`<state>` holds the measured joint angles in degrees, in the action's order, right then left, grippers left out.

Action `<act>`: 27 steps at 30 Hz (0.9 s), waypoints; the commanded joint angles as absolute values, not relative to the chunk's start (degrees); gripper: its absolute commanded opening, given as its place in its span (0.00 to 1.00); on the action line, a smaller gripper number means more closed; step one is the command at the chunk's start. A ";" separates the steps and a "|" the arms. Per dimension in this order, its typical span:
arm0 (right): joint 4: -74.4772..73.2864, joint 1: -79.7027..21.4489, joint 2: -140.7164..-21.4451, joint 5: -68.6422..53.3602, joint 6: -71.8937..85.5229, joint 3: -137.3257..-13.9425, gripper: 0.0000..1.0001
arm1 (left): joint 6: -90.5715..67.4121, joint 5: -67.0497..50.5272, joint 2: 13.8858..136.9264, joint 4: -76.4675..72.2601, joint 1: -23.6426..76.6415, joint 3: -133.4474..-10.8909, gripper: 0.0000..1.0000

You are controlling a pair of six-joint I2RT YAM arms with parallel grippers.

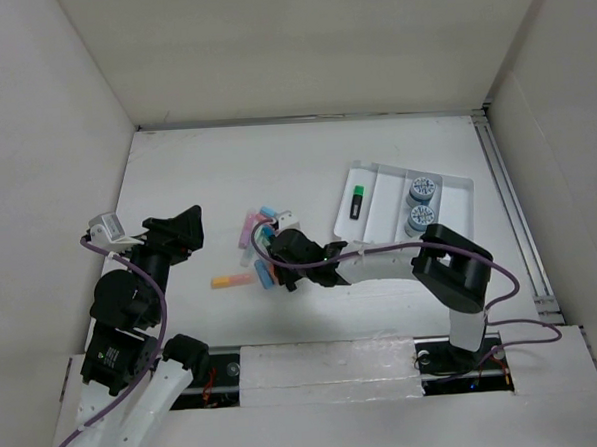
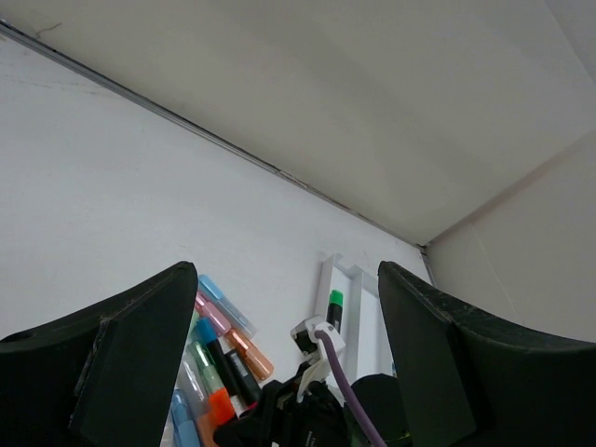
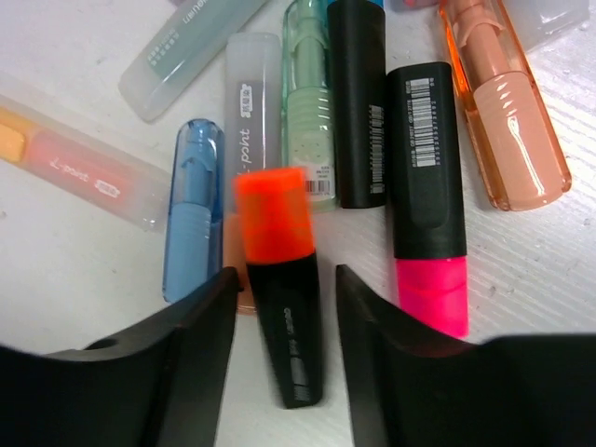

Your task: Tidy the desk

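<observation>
**Top external view.** The large matte-white desk (image 1: 275, 165), walled by white panels, carries a loose heap of coloured marker pens (image 1: 254, 231) near its middle. One orange pen (image 1: 231, 281) lies apart at the near left. A small white compartmented tray (image 1: 459, 183) sits to the right of the heap. It holds a green-capped black marker (image 1: 357, 202) and two blue round items (image 1: 421, 190), and is judged to be where the pens are meant to go. Open desk is noted behind the heap and on its left.

**Left wrist view.** The left jaws are spread wide and hold nothing. They are raised above the desk and face the heap, judged to be parked clear of the other arm.

**Right wrist view.** The right jaws are parted on either side of an orange-capped black highlighter (image 3: 284, 307). A narrow gap shows on each side, so nothing is pinched. A pink-tipped black highlighter (image 3: 426, 186) and a translucent blue pen (image 3: 191, 223) lie just beside it, so room for closing is judged tight
</observation>
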<state>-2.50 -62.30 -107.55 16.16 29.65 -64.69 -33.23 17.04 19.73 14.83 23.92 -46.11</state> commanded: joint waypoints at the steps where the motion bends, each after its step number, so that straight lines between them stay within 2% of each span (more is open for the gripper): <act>1: -4.48 -62.67 -108.37 17.31 29.53 -65.04 0.49 | -32.26 16.52 19.42 12.13 24.08 -45.88 0.74; 8: -2.46 -62.67 -105.91 17.05 32.26 -60.65 0.47 | -32.26 16.35 19.51 12.04 24.08 -45.79 0.74; 15: -0.62 -62.67 -105.03 16.08 33.13 -60.20 0.23 | -32.17 16.43 19.42 12.04 24.08 -45.79 0.74; 21: 1.73 -61.00 -97.57 19.16 36.11 -58.63 0.19 | -32.17 16.26 19.42 12.04 24.08 -45.79 0.74; 24: 2.81 -56.18 -93.10 18.90 39.27 -56.35 0.19 | -32.17 16.35 19.34 12.04 24.08 -45.79 0.74; 27: 4.47 -45.92 -89.40 17.24 44.09 -53.89 0.18 | -32.17 16.17 19.34 12.04 24.08 -45.70 0.74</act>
